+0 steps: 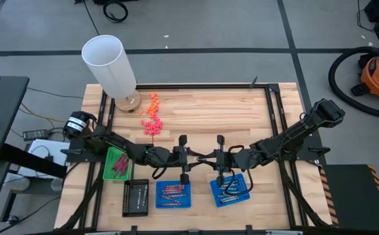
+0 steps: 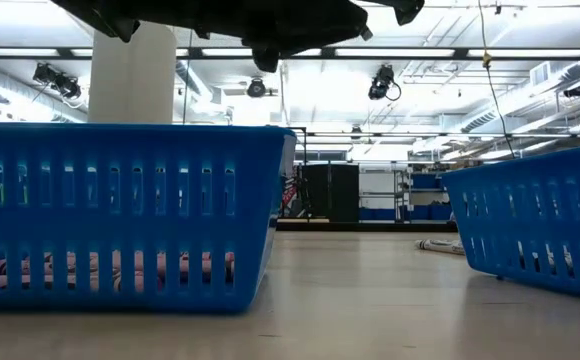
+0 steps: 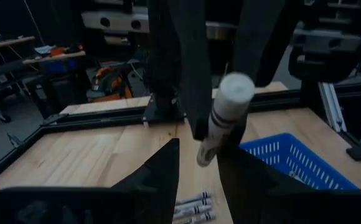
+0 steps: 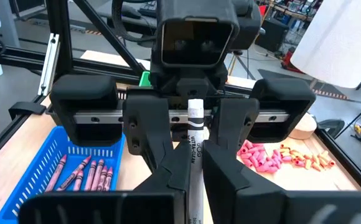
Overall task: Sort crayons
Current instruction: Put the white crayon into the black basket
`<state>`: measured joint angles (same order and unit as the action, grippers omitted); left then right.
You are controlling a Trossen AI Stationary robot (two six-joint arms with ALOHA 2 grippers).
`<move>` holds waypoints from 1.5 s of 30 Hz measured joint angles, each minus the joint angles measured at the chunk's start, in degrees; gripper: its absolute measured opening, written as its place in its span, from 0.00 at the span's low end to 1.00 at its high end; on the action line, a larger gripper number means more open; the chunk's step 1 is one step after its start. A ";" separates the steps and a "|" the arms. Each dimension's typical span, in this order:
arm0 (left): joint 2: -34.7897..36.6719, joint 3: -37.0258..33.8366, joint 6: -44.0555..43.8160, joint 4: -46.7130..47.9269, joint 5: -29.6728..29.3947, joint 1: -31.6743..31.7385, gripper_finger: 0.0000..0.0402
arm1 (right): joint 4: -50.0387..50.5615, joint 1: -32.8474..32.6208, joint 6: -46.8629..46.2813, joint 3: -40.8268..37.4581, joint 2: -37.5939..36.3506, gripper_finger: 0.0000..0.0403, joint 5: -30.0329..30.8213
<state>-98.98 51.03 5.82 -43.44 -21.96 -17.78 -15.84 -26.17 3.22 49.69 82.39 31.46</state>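
A silvery-white crayon (image 4: pixel 195 127) with black print hangs above the table's middle, between my two grippers, which face each other. My right gripper (image 4: pixel 196 152) is shut on it. My left gripper (image 3: pixel 199 152) is open, with one finger on each side of the crayon's free end (image 3: pixel 233 93). A gap shows beside the crayon in the right wrist view. Maroon crayons lie in a green tray (image 1: pixel 116 163), reddish ones in the middle blue tray (image 1: pixel 172 194), and grey ones in the right blue tray (image 1: pixel 230 189). My right gripper pinches the crayon's shaft (image 4: pixel 196 142) between its two fingers. It comes nearly level from the table's right side. The crayon runs along the fingers and sticks out past their tips toward my left gripper. It is lifted clear of the table.
A white roll (image 1: pixel 111 65) stands at the far left beside a scatter of pink and orange pieces (image 1: pixel 152 114). A black box (image 1: pixel 136 197) sits near the front edge. Several grey crayons (image 3: pixel 193 208) lie loose on the wood below the grippers.
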 joint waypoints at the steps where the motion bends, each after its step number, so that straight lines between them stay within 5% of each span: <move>1: 0.00 0.00 0.37 -0.37 0.00 0.00 0.29 | -0.01 0.00 0.00 0.00 -0.01 0.10 0.00; 9: -0.02 0.00 1.36 -1.56 0.00 0.00 0.27 | 0.00 0.00 -0.24 0.00 0.00 0.10 0.00; 18: -0.02 0.00 1.36 -1.36 -0.01 -0.02 0.05 | 0.13 0.44 -3.42 0.02 -0.02 0.14 -0.06; 29: 0.14 0.02 -0.92 5.10 -1.53 -0.75 0.09 | 2.78 0.50 -6.62 0.04 -0.04 0.21 -0.15; 36: 6.25 0.04 -5.74 23.03 -2.67 -3.80 0.09 | 12.05 0.05 -11.93 0.04 -0.04 0.23 2.92; 45: 17.92 0.02 -28.82 51.77 1.17 -7.65 0.09 | 13.78 0.59 -14.21 -3.03 -0.04 0.24 7.98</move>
<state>-81.06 51.05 -23.01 8.33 -20.79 -25.43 -2.05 -25.59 -10.98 46.66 82.35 39.44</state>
